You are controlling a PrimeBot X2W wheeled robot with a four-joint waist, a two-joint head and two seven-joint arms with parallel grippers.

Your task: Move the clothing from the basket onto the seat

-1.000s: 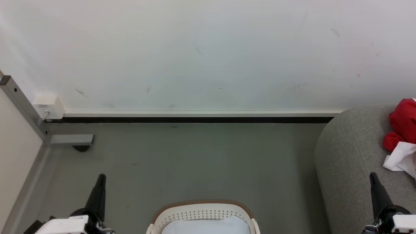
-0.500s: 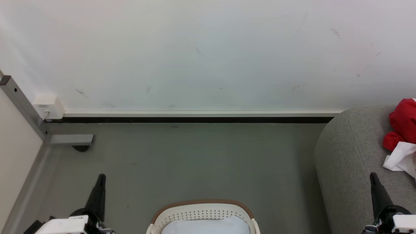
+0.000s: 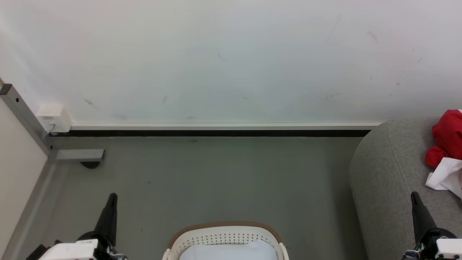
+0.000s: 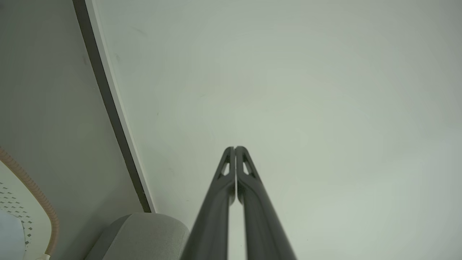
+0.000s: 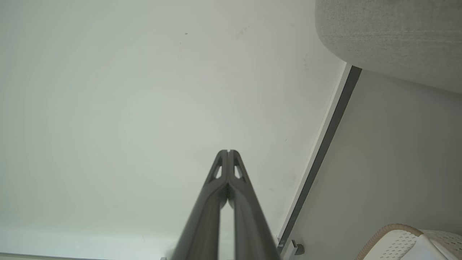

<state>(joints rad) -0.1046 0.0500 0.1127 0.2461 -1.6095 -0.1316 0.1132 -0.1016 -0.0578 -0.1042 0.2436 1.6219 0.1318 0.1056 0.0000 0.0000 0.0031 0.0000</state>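
Note:
The red clothing (image 3: 447, 139) with its white parts lies on the grey seat (image 3: 386, 173) at the right edge of the head view. At the bottom middle stands the white basket (image 3: 223, 236) with a brown rim; a pale bluish-white cloth (image 3: 227, 251) lies inside it. My left gripper (image 3: 112, 196) is at the lower left over the floor, shut and holding nothing. My right gripper (image 3: 414, 195) is at the lower right in front of the seat, shut and holding nothing. In the wrist views the left gripper (image 4: 234, 148) and right gripper (image 5: 228, 151) point at the wall, jaws pressed together.
A white wall (image 3: 223, 61) with a dark skirting strip (image 3: 216, 133) closes the far side of the grey floor (image 3: 216, 177). A metal frame leg (image 3: 77, 155) and a white socket box (image 3: 54, 117) sit at the far left. The basket rim (image 5: 393, 231) and seat (image 5: 393, 36) appear in the right wrist view.

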